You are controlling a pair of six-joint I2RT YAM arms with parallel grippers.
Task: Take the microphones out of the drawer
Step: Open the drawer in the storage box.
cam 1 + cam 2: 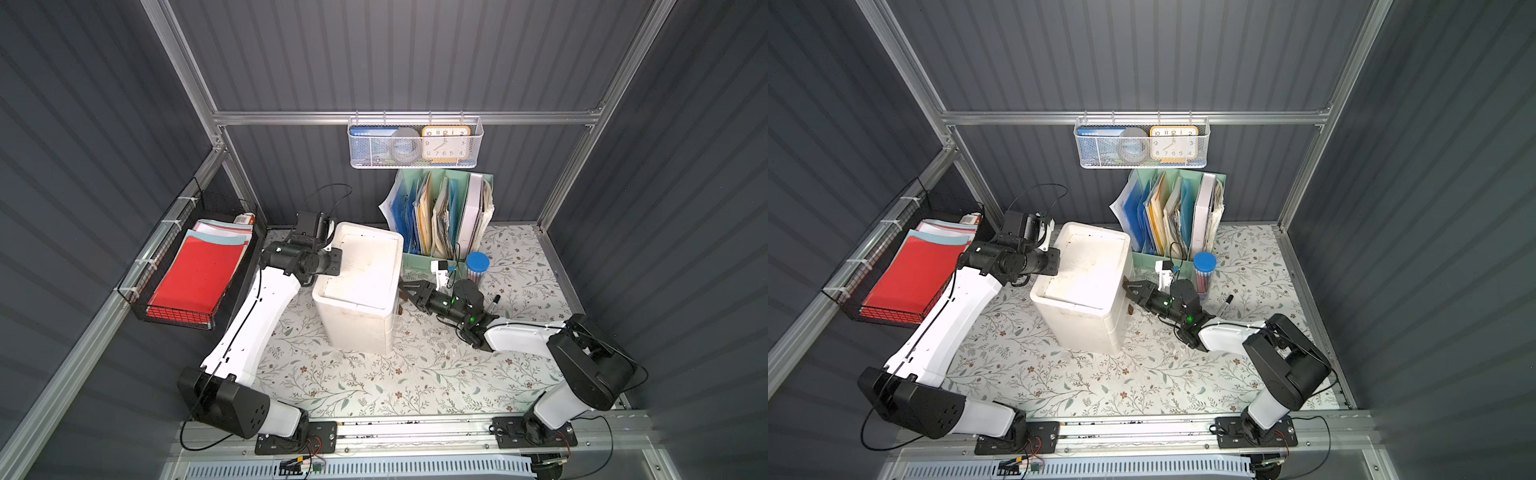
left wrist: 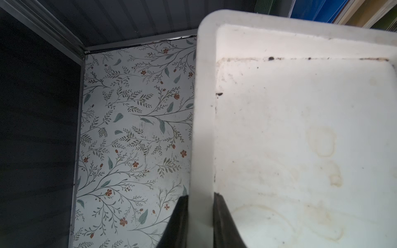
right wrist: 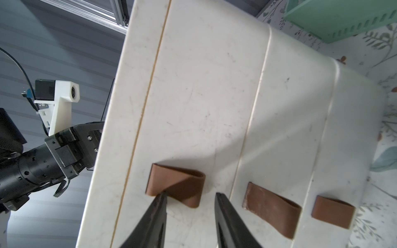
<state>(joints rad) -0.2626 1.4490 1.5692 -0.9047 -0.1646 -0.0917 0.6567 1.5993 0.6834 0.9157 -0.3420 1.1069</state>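
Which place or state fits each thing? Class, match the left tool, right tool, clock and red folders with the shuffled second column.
Things:
1. left tool
2. right tool
3. clock
4. red folders

Places or states:
A. in the white mesh basket
B. shut on the drawer unit top rim
C. in the black wire basket
D. open at the top brown handle

Pairs: 1-B, 2-D, 3-A, 4-C

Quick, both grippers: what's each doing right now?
Left gripper: shut on the drawer unit rim.
Right gripper: open, jaws either side of the top drawer's brown pull tab, not yet gripping it.
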